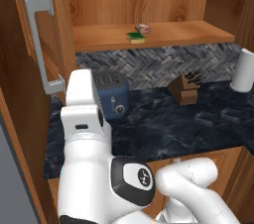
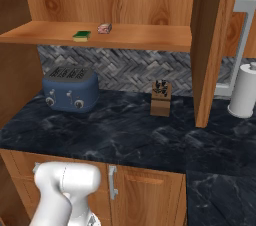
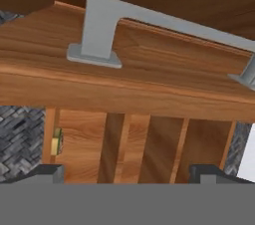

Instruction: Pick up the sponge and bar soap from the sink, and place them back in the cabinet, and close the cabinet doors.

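Going left to right in the left base view: the left door [image 1: 30, 44] stands swung wide open, its silver handle [image 1: 42, 44] facing me. My arm [image 1: 87, 134] rises just beside it, in front of the toaster [image 1: 113, 94]. On the shelf [image 1: 198, 32] the sponge [image 1: 135, 37] lies flat with the soap [image 1: 143, 28] just behind it, close together, perhaps touching. Further right sit the knife block [image 1: 186, 88] and a paper towel roll [image 1: 244, 71] on the dark counter [image 1: 188, 124].

In the right base view the right door [image 2: 215, 45] also hangs open, edge toward me.

The hand view looks along that left door's edge and handle; the gripper [image 3: 127, 175] has its fingers [image 3: 47, 173] spread about as wide as they go, holding nothing.

My read: both items are already back in the cabinet [image 2: 115, 0], so the fetching is done. What remains is shutting both doors, and I appear to be lined up on the left one first.
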You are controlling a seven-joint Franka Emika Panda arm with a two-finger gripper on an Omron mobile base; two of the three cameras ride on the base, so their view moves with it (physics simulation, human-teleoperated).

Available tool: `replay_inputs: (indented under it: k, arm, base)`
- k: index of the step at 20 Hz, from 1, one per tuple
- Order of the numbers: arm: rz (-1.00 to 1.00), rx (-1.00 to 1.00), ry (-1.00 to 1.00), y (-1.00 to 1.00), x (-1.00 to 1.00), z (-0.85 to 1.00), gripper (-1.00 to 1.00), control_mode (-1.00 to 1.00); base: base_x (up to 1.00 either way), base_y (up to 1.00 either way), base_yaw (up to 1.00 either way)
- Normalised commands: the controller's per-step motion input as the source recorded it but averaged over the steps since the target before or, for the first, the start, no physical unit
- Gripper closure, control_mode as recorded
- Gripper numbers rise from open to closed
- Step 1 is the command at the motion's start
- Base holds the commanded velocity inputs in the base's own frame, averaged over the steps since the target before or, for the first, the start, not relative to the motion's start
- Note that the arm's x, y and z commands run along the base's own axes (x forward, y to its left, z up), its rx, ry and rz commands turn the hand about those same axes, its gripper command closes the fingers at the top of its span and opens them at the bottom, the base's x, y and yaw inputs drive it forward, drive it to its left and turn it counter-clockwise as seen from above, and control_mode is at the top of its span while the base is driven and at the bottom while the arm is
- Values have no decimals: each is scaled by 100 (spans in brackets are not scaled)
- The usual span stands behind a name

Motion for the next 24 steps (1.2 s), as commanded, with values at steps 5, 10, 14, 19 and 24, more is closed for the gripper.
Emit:
replay_inputs:
  k: [5, 10, 14, 19, 24]
  arm:
    - [0, 0, -1, -17, -13, 0, -100, -100]
    - [0, 0, -5, 13, -62, 0, -100, -100]
    - [0, -2, -6, 44, -81, 0, -100, -100]
    - [0, -1, -2, 71, -29, 0, -100, -100]
    - [0, 0, 0, 41, 31, 0, -100, -100]
  base:
    - [0, 0, 0]
    - [0, 0, 0]
    - [0, 0, 0]
    - [0, 0, 0]
    - [0, 0, 0]
